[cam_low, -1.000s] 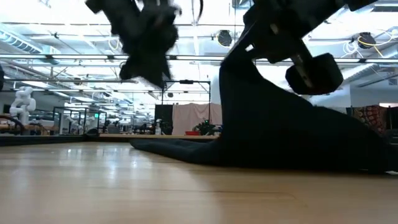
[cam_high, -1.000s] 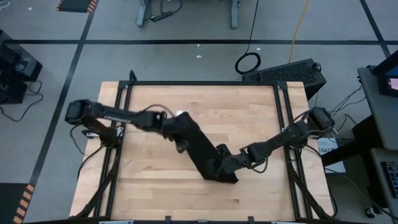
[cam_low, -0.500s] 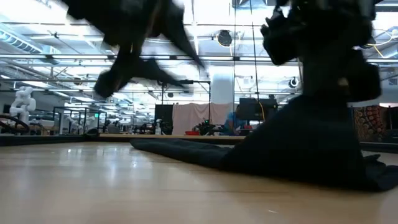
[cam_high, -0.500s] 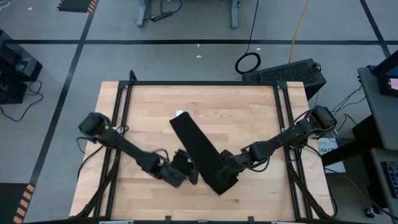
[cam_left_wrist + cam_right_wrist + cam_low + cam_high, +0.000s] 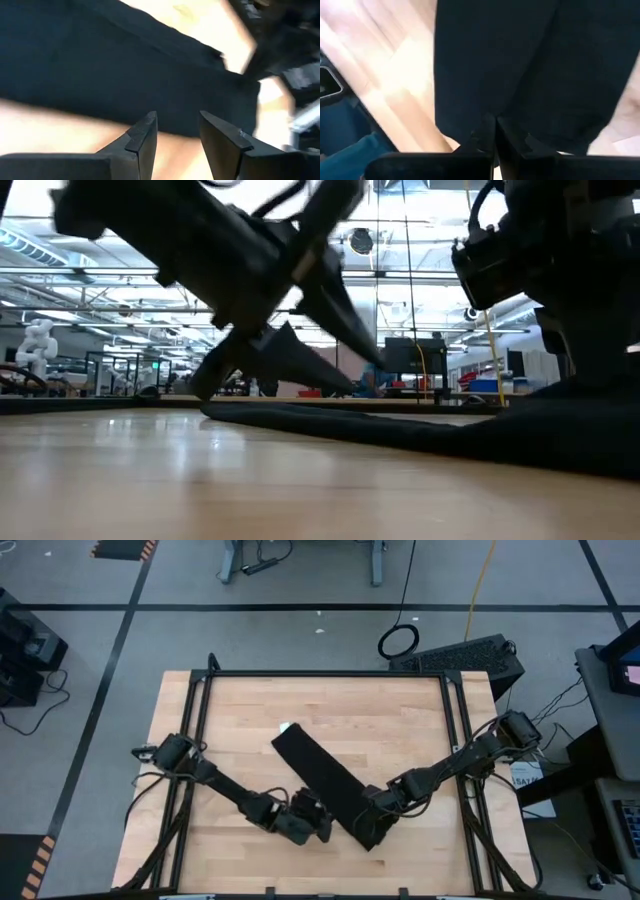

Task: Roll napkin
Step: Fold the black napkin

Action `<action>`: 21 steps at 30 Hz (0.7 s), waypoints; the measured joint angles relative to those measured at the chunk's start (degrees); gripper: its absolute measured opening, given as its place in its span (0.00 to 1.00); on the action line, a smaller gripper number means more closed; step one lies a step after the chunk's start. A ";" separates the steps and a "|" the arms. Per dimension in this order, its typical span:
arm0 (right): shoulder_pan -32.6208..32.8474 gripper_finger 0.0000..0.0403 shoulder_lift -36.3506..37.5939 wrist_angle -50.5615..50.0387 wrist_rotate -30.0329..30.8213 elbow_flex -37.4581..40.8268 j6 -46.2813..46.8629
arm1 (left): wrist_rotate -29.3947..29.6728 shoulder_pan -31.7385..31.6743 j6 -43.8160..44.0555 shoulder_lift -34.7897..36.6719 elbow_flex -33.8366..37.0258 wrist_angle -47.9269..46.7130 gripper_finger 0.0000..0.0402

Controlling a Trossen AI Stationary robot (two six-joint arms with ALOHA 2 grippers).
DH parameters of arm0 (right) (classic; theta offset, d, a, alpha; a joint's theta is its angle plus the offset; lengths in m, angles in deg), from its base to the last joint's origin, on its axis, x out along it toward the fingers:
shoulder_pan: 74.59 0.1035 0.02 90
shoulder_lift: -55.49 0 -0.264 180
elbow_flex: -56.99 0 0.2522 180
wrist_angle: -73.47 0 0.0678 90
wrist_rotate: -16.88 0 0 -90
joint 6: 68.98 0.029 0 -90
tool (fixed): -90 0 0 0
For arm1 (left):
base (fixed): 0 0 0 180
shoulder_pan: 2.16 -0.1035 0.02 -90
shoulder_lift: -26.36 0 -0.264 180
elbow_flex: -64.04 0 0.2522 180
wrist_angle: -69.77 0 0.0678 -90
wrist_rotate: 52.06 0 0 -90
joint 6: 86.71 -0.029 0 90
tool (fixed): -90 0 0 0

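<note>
The black napkin [image 5: 325, 780] lies as a long narrow strip slanting across the wooden table [image 5: 240, 710], its white tag [image 5: 285, 726] at the far end. My right gripper [image 5: 372, 812] is shut at the strip's near end; its wrist view shows the cloth [image 5: 520, 60] spreading away from the shut fingers [image 5: 495, 125]. My left gripper [image 5: 320, 827] hangs low over the wood beside the strip's near left edge. It is open, fingertips [image 5: 177, 125] pointing at the cloth [image 5: 100, 65], nothing between them. My right gripper is shut on the napkin's near end [image 5: 490, 107], coming down at a slant from the table's right side. The fingers themselves hide how many layers they have. That end rises a little toward the gripper [image 5: 590, 395]; the rest lies flat on the table.
Black frame rails [image 5: 200, 740] run along the table's left and right sides. Bare wood [image 5: 400, 720] shows far right of the strip and near left [image 5: 220, 840]. A keyboard [image 5: 460, 655] sits off the table's right side.
My left gripper has swung from the napkin's far end toward the table's near edge and down, rolling as it went, and now sits beside the strip's near part. My right gripper has tipped downward. The cloth it held up has sunk flat.
</note>
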 joint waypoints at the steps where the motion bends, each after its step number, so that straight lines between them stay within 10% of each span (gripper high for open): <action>1: 0.00 0.00 0.00 -0.02 0.11 0.02 0.95 | -0.20 -0.73 -0.83 0.06 -0.03 -1.45 0.37; 21: -2.14 0.37 5.16 -20.60 2.48 -0.01 -2.85 | -16.89 -8.74 -10.80 0.49 -0.18 -12.34 0.37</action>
